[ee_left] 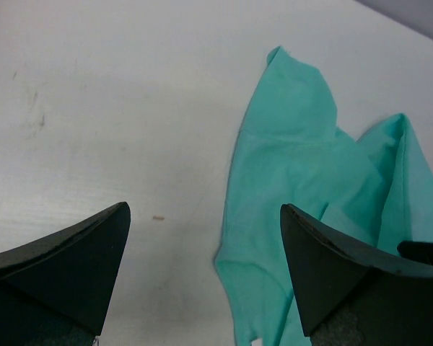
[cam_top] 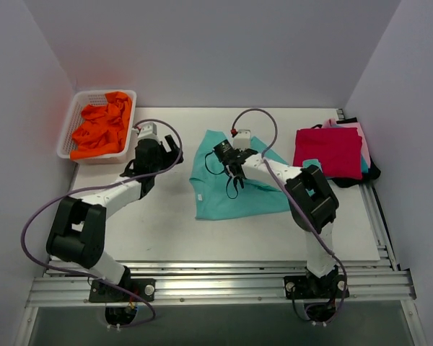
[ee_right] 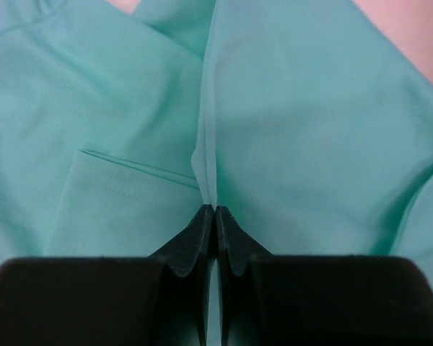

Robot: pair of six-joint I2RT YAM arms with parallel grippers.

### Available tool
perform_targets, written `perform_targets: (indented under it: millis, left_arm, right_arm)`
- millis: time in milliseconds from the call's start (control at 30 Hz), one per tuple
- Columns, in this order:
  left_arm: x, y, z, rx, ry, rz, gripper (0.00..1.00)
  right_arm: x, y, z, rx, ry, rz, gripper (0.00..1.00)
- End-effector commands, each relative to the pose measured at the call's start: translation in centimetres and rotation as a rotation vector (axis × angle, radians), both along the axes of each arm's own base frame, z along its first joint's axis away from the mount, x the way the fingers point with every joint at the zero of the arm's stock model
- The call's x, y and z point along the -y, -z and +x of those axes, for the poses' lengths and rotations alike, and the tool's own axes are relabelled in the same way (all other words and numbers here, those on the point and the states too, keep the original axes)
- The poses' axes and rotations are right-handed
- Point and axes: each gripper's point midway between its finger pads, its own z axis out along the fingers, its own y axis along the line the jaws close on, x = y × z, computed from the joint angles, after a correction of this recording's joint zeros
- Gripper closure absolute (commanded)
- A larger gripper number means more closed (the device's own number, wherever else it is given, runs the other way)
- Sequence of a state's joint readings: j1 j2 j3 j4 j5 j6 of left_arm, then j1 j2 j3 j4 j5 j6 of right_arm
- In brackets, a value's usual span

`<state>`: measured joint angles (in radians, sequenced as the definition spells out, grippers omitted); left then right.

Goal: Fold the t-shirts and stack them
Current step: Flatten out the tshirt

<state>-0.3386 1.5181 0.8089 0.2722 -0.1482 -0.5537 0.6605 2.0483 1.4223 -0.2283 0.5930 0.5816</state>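
A teal t-shirt (cam_top: pixel 234 196) lies crumpled in the middle of the table, also showing in the left wrist view (ee_left: pixel 296 166) and filling the right wrist view (ee_right: pixel 310 130). My right gripper (cam_top: pixel 233 173) (ee_right: pixel 216 209) is shut on a raised fold of this teal fabric, pinched between its black fingertips. My left gripper (cam_top: pixel 175 150) (ee_left: pixel 204 207) hangs open above bare table just left of the shirt's edge, holding nothing. A folded crimson red t-shirt (cam_top: pixel 328 151) tops a stack at the right, with pink (cam_top: pixel 346 124) and black (cam_top: pixel 368 173) fabric under it.
A white mesh basket (cam_top: pixel 66 133) at the back left holds crumpled orange garments (cam_top: pixel 101 130). Grey walls close in the table on three sides. A metal rail (cam_top: pixel 216 281) runs along the near edge by the arm bases.
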Motion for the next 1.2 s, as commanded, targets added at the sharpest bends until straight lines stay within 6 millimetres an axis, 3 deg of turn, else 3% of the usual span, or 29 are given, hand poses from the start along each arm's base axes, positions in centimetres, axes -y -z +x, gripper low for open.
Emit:
perform_targets:
  millis: [0,33,67,100,133,167,200,233,267,300,333,367,500,533,567,600,633,700,933,1133,1167]
  left_arm:
    - [1.6,-5.2,4.8,0.117,0.041,-0.027,0.06]
    - [2.0,-5.7,5.8,0.126,0.052,-0.030,0.06]
    - [2.4,-3.8,6.8,0.080,0.084,-0.036,0.06]
    - [2.7,-3.7,7.8,0.077,0.102,-0.046,0.06]
    - [3.4,-5.8,9.5,0.116,0.130,-0.070,0.06]
    - [3.8,-3.3,10.7,0.067,0.147,-0.073,0.06]
    - [4.2,-2.6,11.7,0.050,0.176,-0.089,0.06]
    - [4.8,-5.0,13.8,0.099,0.194,-0.105,0.06]
    - [5.2,-0.9,14.6,-0.002,0.204,-0.099,0.06]
    - [5.8,-0.1,15.3,-0.030,0.237,-0.116,0.06]
    - [6.6,-1.8,16.9,-0.014,0.261,-0.137,0.06]
    - [7.3,1.8,17.5,-0.079,0.284,-0.153,0.06]
    - [9.9,4.8,19.5,-0.169,0.365,-0.227,0.06]
    - [10.1,6.0,19.2,-0.228,0.365,-0.224,0.06]
    - [10.3,8.4,19.2,-0.274,0.366,-0.221,0.06]
    - [10.7,6.7,20.4,-0.235,0.380,-0.219,0.06]
    - [10.9,8.7,20.0,-0.290,0.379,-0.216,0.06]
    - [11.5,7.7,20.6,-0.270,0.393,-0.213,0.06]
    - [14.0,8.9,19.4,-0.307,0.448,-0.208,0.06]
    - [15.7,10.6,18.1,-0.336,0.460,-0.197,0.00]
    - [15.9,10.9,18.0,-0.340,0.464,-0.194,0.06]
  right_arm:
    - [1.5,-6.3,-0.2,0.108,0.040,0.014,1.00]
    - [1.6,-7.4,-0.2,0.128,0.040,0.028,1.00]
    - [1.8,-7.6,-0.3,0.128,0.038,0.026,1.00]
    - [1.8,-7.9,-0.4,0.130,0.033,0.026,1.00]
    - [1.9,-8.5,-0.5,0.136,0.032,0.034,1.00]
    - [2.0,-8.7,-0.6,0.136,0.030,0.035,1.00]
    - [2.2,-8.7,-0.8,0.135,0.029,0.031,1.00]
    - [2.3,-9.2,-0.9,0.143,0.027,0.038,1.00]
    - [2.4,-9.3,-1.0,0.143,0.026,0.042,1.00]
    - [2.6,-9.2,-1.2,0.142,0.024,0.040,1.00]
    - [2.8,-9.6,-1.3,0.151,0.025,0.048,1.00]
    - [2.9,-9.7,-1.4,0.150,0.023,0.055,1.00]
    - [3.1,-9.9,-1.5,0.158,0.019,0.083,1.00]
    - [3.3,-9.9,-1.6,0.155,0.017,0.080,1.00]
    - [3.4,-9.9,-1.7,0.155,0.018,0.080,1.00]
    - [3.3,-9.9,-1.7,0.155,0.014,0.088,1.00]
    - [3.7,-10.0,-1.7,0.158,0.018,0.090,1.00]
    - [3.8,-10.0,-1.7,0.161,0.016,0.095,1.00]
    - [4.4,-9.9,-1.5,0.156,0.021,0.109,1.00]
    - [4.9,-9.7,-1.4,0.154,0.029,0.119,1.00]
    - [4.8,-9.8,-1.4,0.155,0.027,0.120,1.00]
